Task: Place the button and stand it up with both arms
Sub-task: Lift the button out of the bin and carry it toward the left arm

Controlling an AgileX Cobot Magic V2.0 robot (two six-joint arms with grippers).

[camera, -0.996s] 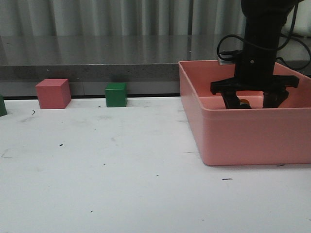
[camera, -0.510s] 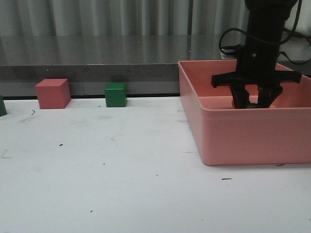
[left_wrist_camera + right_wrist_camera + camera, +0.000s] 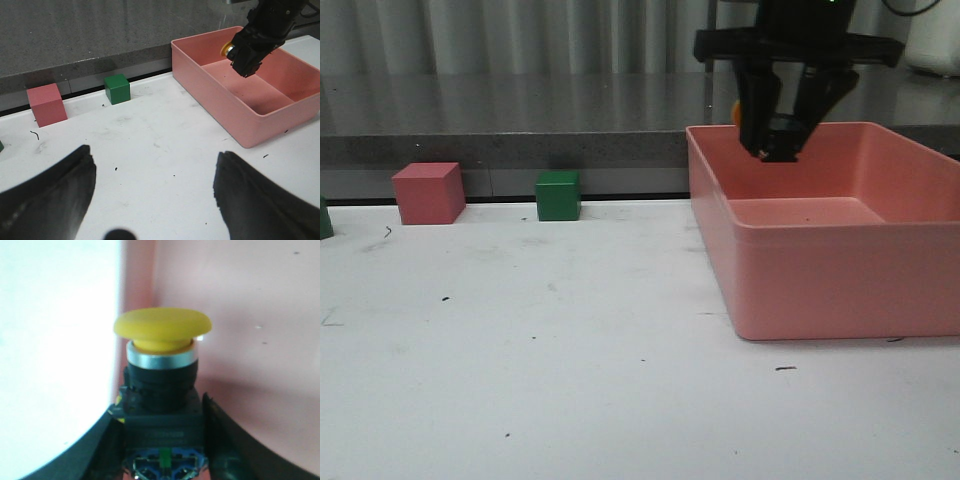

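Hanging above the pink bin (image 3: 840, 270), the right gripper (image 3: 775, 135) points its black fingers down over the bin's back left part, clear of the bin floor. Its fingers are closed on the button (image 3: 162, 390), one pressing each side of the blocky black base. In the front view only a sliver of the button's yellow cap (image 3: 735, 110) shows at the gripper's left edge, above the bin's rim. The right wrist view shows the button close up: a round yellow mushroom cap, a silver ring under it, a black neck, then the black base with blue and green bits at its lower end. The cap sticks out sideways from the fingers, with the bin's pink floor and wall behind it.

The left gripper (image 3: 155, 200) is held well away from the bin, over the bare white table (image 3: 520, 350), with its two dark fingers spread wide and nothing between them. Beyond the bin's left side, near the table's back edge, sit a green cube (image 3: 559, 195) and a pink cube (image 3: 428, 193).
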